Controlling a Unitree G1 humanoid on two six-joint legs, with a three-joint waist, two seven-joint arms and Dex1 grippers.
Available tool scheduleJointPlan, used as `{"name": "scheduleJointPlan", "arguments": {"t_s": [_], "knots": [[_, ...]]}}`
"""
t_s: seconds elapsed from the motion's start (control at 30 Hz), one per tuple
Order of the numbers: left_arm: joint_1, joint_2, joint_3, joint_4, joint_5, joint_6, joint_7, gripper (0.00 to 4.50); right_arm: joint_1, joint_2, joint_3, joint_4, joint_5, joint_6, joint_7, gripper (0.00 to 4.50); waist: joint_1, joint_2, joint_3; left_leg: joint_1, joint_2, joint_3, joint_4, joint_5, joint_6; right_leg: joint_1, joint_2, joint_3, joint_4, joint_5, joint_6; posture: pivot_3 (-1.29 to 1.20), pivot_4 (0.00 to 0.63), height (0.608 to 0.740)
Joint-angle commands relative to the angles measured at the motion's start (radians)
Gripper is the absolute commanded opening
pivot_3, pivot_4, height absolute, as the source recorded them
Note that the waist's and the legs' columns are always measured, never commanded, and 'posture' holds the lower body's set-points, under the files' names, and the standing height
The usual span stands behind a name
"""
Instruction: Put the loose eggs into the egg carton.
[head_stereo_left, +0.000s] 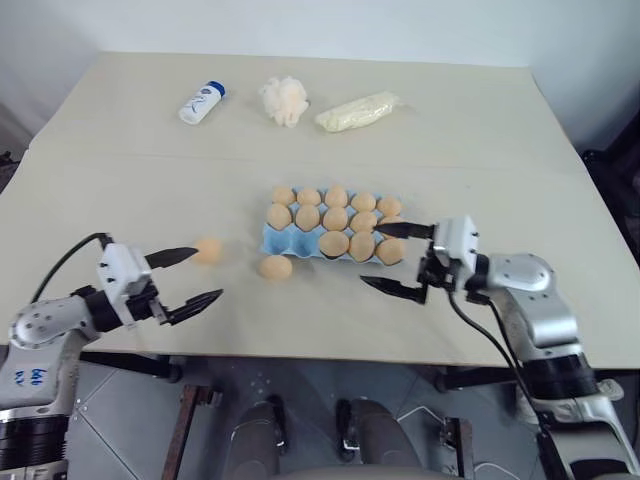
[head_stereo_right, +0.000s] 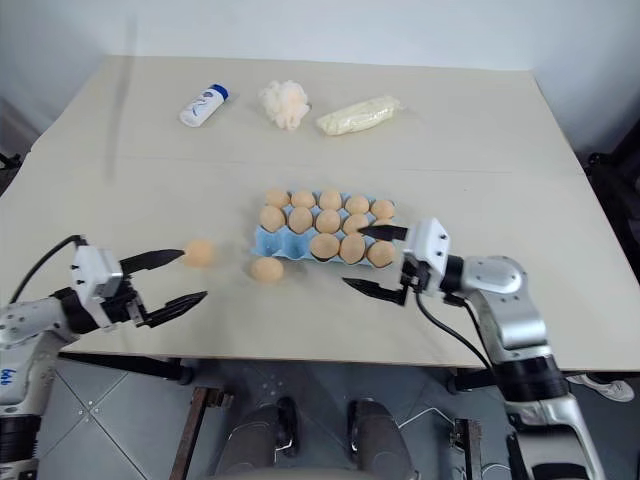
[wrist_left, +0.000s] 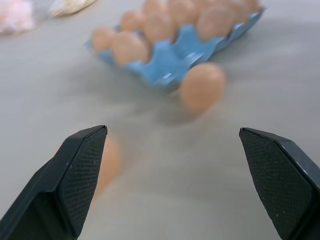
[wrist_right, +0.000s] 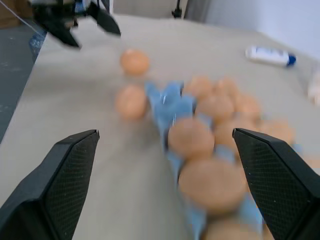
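Left end effector (head_stereo_left: 189, 276) level over the tabletop (head_stereo_left: 480, 150), jaws spread and empty beside a loose egg (head_stereo_left: 208, 250), right end effector (head_stereo_left: 403, 259) level, released, at the egg carton (head_stereo_left: 275, 240), bottle (head_stereo_left: 201, 103) label unreadable

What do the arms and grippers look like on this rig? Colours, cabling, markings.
Both arms are silver-grey metal with black joint sections. Each ends in a white wrist block carrying the left gripper and right gripper, each with two black pointed fingers with textured pads. Black cables loop along both forearms. Blue handwriting marks the left arm.

Both two-fingered black grippers stand wide open and empty, the left gripper (head_stereo_left: 188, 277) well left of the light blue moulded egg carton (head_stereo_left: 275, 241), the right gripper (head_stereo_left: 398, 258) just beside its right end.
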Motion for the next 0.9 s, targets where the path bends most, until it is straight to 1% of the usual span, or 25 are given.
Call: {"name": "scheduleJointPlan", "arguments": {"t_s": [0.03,0.1,0.27,0.33,0.4,0.47,0.57,0.63,0.7,0.77,0.9], "knots": [[0.038,0.046,0.078,0.053,-0.013,-0.025,-0.039,4.50,0.027,-0.042,-0.068,-0.053,0.080,0.033,0.039,4.47,-0.007,0.000,0.000,0.000,0.000,0.000,0.000,0.000,0.000,0.000,0.000,0.000,0.000,0.000,-0.001,0.00,0.150,0.740],[0.058,0.064,0.097,0.077,-0.017,-0.029,-0.061,4.50,0.051,-0.066,-0.085,-0.038,0.084,0.016,0.068,4.47,-0.010,0.000,0.000,0.001,0.000,0.000,-0.002,0.000,-0.001,0.000,0.000,0.000,0.000,-0.001,-0.001,0.00,0.150,0.740],[0.080,0.064,0.085,0.054,-0.015,-0.029,-0.083,4.50,0.059,-0.056,-0.105,-0.011,0.074,-0.049,0.076,4.47,-0.007,0.000,0.000,0.001,0.000,0.000,-0.006,0.000,-0.001,0.000,0.000,0.000,-0.004,-0.003,-0.006,0.00,0.150,0.740],[0.072,0.003,0.004,-0.072,-0.032,0.029,-0.033,4.50,0.056,-0.044,-0.096,-0.014,0.065,-0.055,0.062,4.47,-0.005,0.000,0.000,0.001,0.000,0.000,-0.008,0.000,-0.001,0.000,0.000,0.000,-0.006,-0.003,-0.006,0.00,0.150,0.740],[0.054,-0.057,-0.064,-0.149,-0.020,0.070,0.031,4.50,0.062,-0.042,-0.085,-0.021,0.056,-0.053,0.056,4.47,0.002,0.001,0.000,0.001,-0.001,0.000,-0.009,0.000,-0.001,0.001,-0.001,0.000,-0.008,-0.001,-0.001,0.00,0.150,0.740],[0.041,-0.095,-0.100,-0.181,0.003,0.084,0.076,4.50,0.065,-0.041,-0.082,-0.026,0.051,-0.054,0.054,4.47,0.007,0.001,0.000,0.001,-0.001,0.000,-0.008,0.000,-0.001,0.001,-0.001,-0.001,-0.008,0.000,0.000,0.00,0.150,0.740],[0.009,-0.170,-0.176,-0.221,0.056,0.119,0.191,4.50,0.069,-0.041,-0.079,-0.039,0.047,-0.053,0.046,4.47,0.006,0.001,0.000,0.000,-0.001,0.000,-0.007,0.000,0.000,0.001,0.001,-0.001,-0.006,0.000,0.000,0.00,0.150,0.740],[-0.004,-0.236,-0.225,-0.245,0.107,0.145,0.296,4.50,0.079,-0.043,-0.077,-0.058,0.047,-0.049,0.038,4.47,0.005,0.001,0.000,0.001,-0.001,0.000,-0.003,0.001,0.001,0.002,0.001,-0.001,-0.004,0.000,0.000,0.00,0.150,0.740],[-0.007,-0.305,-0.256,-0.271,0.124,0.170,0.375,4.50,0.091,-0.046,-0.079,-0.080,0.049,-0.043,0.029,4.47,0.004,0.001,0.000,0.001,-0.001,0.000,-0.001,0.000,0.001,0.002,0.001,0.000,-0.003,0.001,0.002,0.00,0.150,0.740],[-0.008,-0.346,-0.279,-0.284,0.138,0.184,0.417,4.50,0.098,-0.046,-0.079,-0.095,0.051,-0.037,0.020,4.47,0.004,0.000,0.000,0.001,-0.001,0.000,0.003,0.000,0.002,0.003,0.001,0.000,-0.001,0.001,0.003,0.00,0.150,0.740],[-0.030,-0.410,-0.337,-0.261,0.212,0.204,0.524,4.50,0.110,-0.048,-0.076,-0.116,0.049,-0.031,0.008,4.47,0.009,0.000,0.000,0.001,-0.001,-0.001,0.006,0.000,0.002,0.003,0.001,0.000,0.001,0.002,0.003,0.00,0.150,0.740]]}}
